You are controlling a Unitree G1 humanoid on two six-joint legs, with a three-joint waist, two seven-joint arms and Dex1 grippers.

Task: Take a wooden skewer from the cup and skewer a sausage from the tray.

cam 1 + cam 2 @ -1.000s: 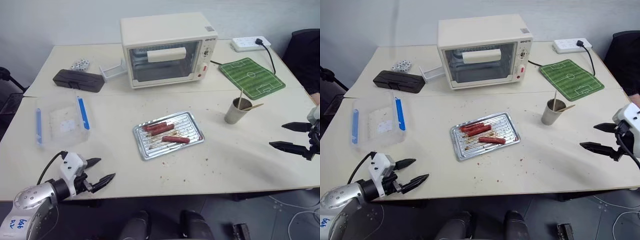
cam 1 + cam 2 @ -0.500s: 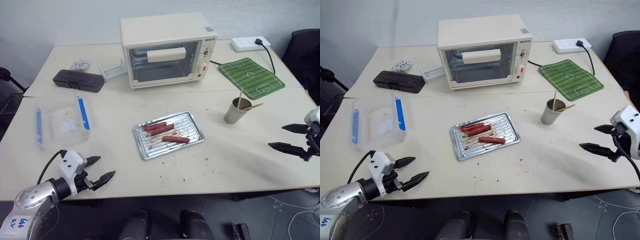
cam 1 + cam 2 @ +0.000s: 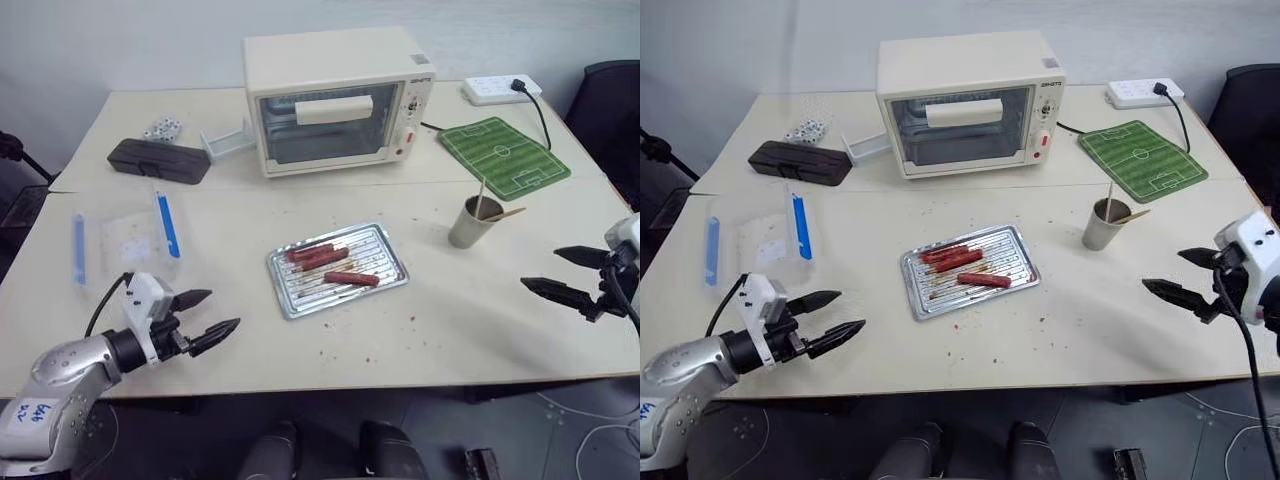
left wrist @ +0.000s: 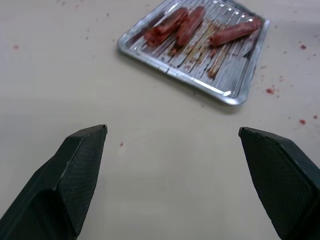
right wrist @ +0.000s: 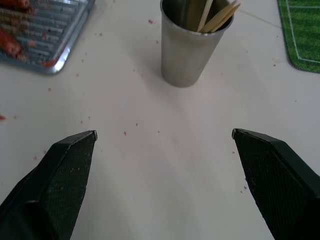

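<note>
The grey-beige cup [image 3: 470, 223] stands right of centre on the table and holds thin wooden skewers [image 5: 220, 15]. The silver tray [image 3: 385, 245] lies mid-table with three reddish sausages; one sausage [image 3: 351, 279] lies apart from the other two. My right gripper [image 3: 539, 266] hovers open near the table's right edge, pointing toward the cup [image 5: 192, 47] and well short of it. My left gripper [image 3: 223, 309] is open over the front left of the table, aimed at the tray [image 4: 200, 85], with nothing between its fingers.
A cream toaster oven [image 3: 335, 98] stands behind the tray. A clear plastic box with blue clips [image 3: 125, 240] lies at the left, with a black case [image 3: 158, 160] behind it. A green football mat [image 3: 503, 155] and a power strip [image 3: 500, 88] are at the back right.
My left gripper has risen and moved a little toward the tray. My right gripper has shifted left toward the cup and turned. Both stay open.
</note>
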